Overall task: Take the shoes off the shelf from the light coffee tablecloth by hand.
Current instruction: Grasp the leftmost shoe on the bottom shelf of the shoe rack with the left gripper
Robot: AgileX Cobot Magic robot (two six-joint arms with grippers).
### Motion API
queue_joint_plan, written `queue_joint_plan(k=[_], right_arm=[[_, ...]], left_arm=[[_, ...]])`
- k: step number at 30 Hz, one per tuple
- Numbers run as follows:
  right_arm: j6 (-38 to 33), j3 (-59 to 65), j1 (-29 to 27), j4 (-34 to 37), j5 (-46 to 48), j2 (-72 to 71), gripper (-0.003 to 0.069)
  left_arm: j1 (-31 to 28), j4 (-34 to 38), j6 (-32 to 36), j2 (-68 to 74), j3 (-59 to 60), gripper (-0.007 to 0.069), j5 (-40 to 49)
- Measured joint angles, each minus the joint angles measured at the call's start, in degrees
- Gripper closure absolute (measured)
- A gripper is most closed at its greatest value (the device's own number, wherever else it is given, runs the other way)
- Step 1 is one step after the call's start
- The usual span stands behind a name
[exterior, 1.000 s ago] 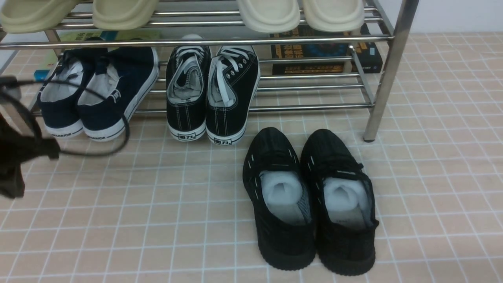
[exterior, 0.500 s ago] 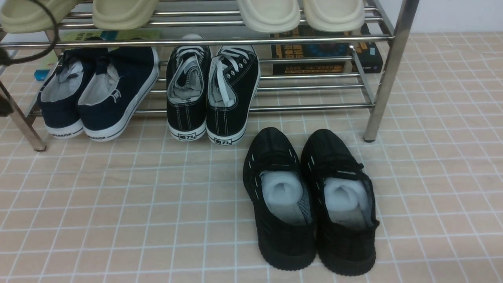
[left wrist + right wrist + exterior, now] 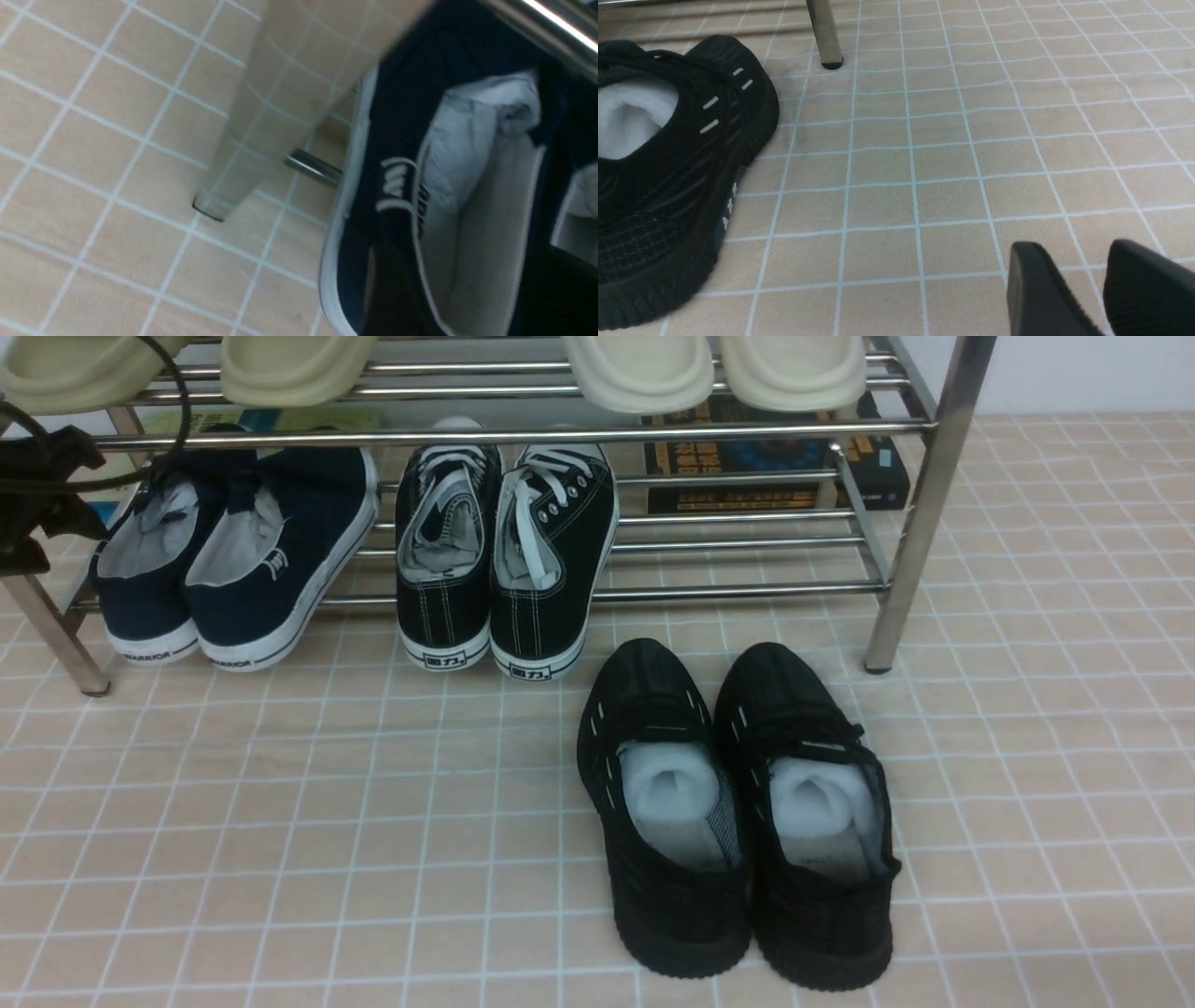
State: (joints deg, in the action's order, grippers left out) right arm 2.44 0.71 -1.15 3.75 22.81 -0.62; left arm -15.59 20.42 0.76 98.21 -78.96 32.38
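The navy slip-on shoes (image 3: 233, 560) sit at the left end of the lower tier of the chrome shelf (image 3: 920, 513), over the tile-print tablecloth (image 3: 373, 821) covering the counter. We see them lying front to back, toes tucked in and angled slightly right, heels jutting past the front rod (image 3: 747, 590) toward the robot, likely so the open collars are easy to reach. The left gripper (image 3: 467, 261) hovers at the outer shoe's heel, spread wide and grasping nothing; the right gripper (image 3: 1104, 280), parted and empty, hangs low over the cloth near the black knit pair (image 3: 738, 812)
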Motion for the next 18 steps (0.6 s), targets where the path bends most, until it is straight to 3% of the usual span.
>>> queue_joint_plan(k=[12, 15, 18], right_arm=[[0.0, 0.0, 0.0, 0.0, 0.0, 0.0, 0.042], [0.0, 0.0, 0.0, 0.0, 0.0, 0.0, 0.042], [0.0, 0.0, 0.0, 0.0, 0.0, 0.0, 0.042]], left_arm=[[0.0, 0.15, 0.0, 6.04, 0.0, 0.0232, -1.67], [0.0, 1.52, -0.12, 7.19, -0.07, 0.0337, -2.84], [0.07, 2.04, -0.22, 7.58, -0.07, 0.0491, -2.31]])
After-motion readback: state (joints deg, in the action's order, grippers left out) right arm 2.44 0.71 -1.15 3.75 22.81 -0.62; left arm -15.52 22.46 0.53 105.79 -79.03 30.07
